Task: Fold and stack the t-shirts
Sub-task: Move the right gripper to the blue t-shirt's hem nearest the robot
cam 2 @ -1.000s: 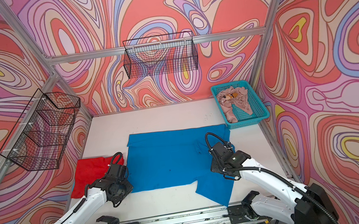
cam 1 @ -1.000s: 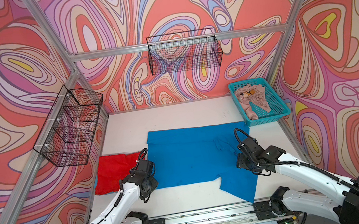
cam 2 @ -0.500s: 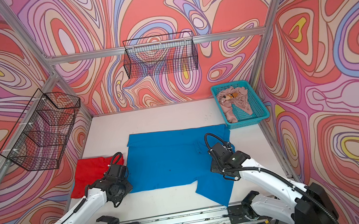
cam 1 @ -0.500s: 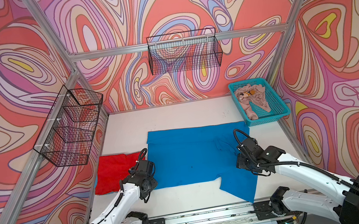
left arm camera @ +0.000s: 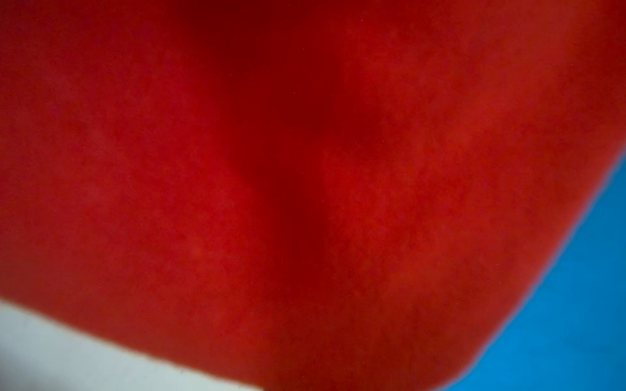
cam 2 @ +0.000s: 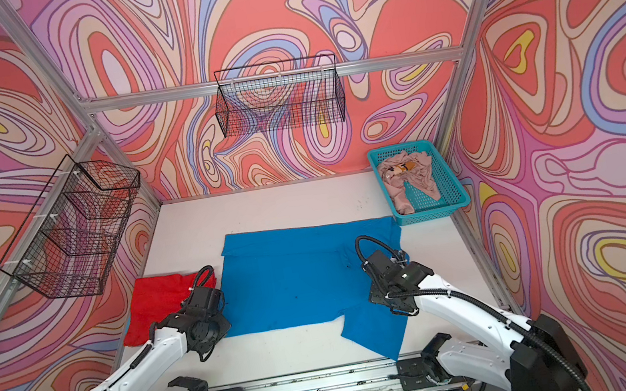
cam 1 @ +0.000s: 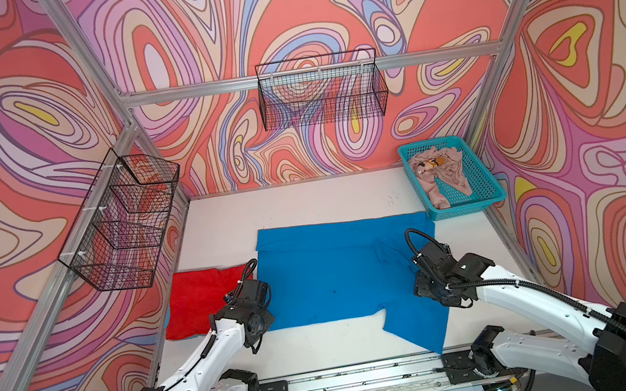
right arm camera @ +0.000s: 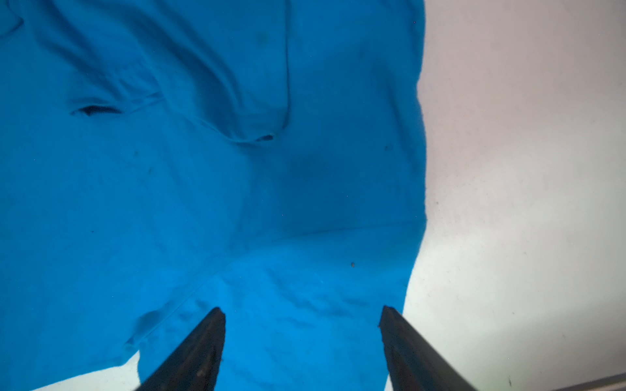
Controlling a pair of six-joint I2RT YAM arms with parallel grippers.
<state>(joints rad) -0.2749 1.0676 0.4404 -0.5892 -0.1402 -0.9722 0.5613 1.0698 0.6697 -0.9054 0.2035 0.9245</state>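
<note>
The right jaws are spread wide just over the blue tee's (cam 1: 328,278) sleeve. The left jaws are clamped shut where the red tee (cam 1: 201,301) meets it, can't tell if they've got cloth. Blue tee's flat mid-worktop (cam 1: 304,202), so I'd drop the right straight down, pinch the sleeve edge, then sweep it low over the body.

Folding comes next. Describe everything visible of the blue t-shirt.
The blue t-shirt is plain, soft bright cloth, spread flat on the white table. Its far edge is doubled into a narrow band; creases gather toward its right. One sleeve juts toward the near edge. Its left edge borders the red t-shirt. The right gripper, fingers open, is poised over the sleeve.
</note>
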